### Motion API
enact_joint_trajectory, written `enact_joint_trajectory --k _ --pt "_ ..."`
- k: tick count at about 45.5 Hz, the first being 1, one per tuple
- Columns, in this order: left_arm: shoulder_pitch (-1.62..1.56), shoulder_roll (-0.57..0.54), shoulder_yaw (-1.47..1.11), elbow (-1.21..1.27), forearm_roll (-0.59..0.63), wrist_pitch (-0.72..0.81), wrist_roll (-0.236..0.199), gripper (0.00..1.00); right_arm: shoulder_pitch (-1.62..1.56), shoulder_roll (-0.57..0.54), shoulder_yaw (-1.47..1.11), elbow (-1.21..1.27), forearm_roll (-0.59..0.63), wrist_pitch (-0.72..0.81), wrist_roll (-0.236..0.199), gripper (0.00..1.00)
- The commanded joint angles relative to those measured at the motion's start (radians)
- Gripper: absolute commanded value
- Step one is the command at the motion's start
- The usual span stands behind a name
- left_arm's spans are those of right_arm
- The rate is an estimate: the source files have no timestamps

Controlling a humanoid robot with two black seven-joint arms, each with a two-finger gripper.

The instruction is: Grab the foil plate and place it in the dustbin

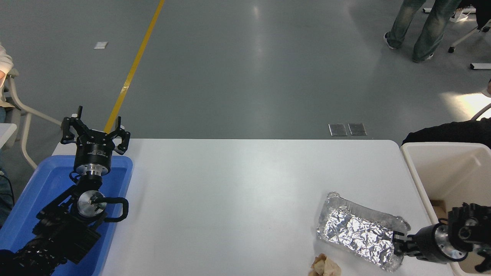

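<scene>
The foil plate (358, 228) is a shiny, crinkled silver tray lying on the white table (238, 184) at the lower right, its long side running left to right. My right gripper (399, 243) comes in from the right edge and is shut on the plate's right end. The dustbin (441, 168) is a cream-white bin standing just past the table's right edge, beside the right arm. My left gripper (94, 128) is open and parked at the lower left over the blue tray.
A blue plastic tray (34, 199) sits at the table's left end under the left arm. A crumpled brown paper wad (325, 266) lies at the table's front edge below the plate. A person's legs (422, 27) stand on the floor at the top right.
</scene>
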Motion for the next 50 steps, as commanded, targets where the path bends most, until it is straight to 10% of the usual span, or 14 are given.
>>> enact_joint_trajectory --k 1,19,50 --pt "0.0 0.0 0.0 0.0 0.001 -0.002 0.002 0.99 0.528 -0.065 -0.378 0.177 0.009 0.034 0.001 0.0" --pt "0.0 0.0 0.0 0.0 -0.002 0.0 0.0 0.99 1.312 0.136 -0.716 0.303 0.162 0.324 0.011 0.0" --pt "0.0 0.0 0.0 0.0 -0.002 0.0 0.0 0.99 1.406 0.123 -0.854 0.176 0.015 0.398 0.027 0.0"
